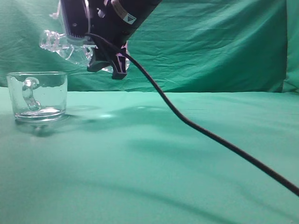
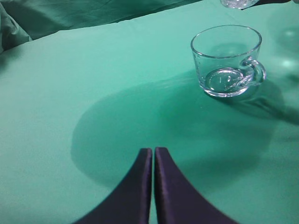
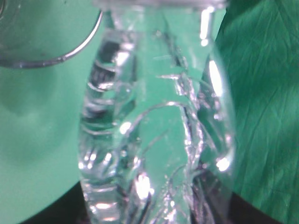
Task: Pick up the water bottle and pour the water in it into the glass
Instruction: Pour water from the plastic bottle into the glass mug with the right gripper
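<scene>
Black cable [image 1: 210, 135] crosses low; upper left, right gripper [image 1: 112, 65] clamps the bottle [image 1: 63, 44] lying near-level, mouth above the glass [image 1: 37, 95]; left gripper [image 2: 153, 161] closed, empty.

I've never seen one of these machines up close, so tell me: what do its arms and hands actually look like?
The right arm is a dark, nearly black housing with a small triangular white sticker and a paler panel at its side. Its hand ends in dark, pointed fingers. A thick black cable trails from it across the green table. The left hand shows two smooth, dark, curved fingers tapering to narrow tips.
</scene>
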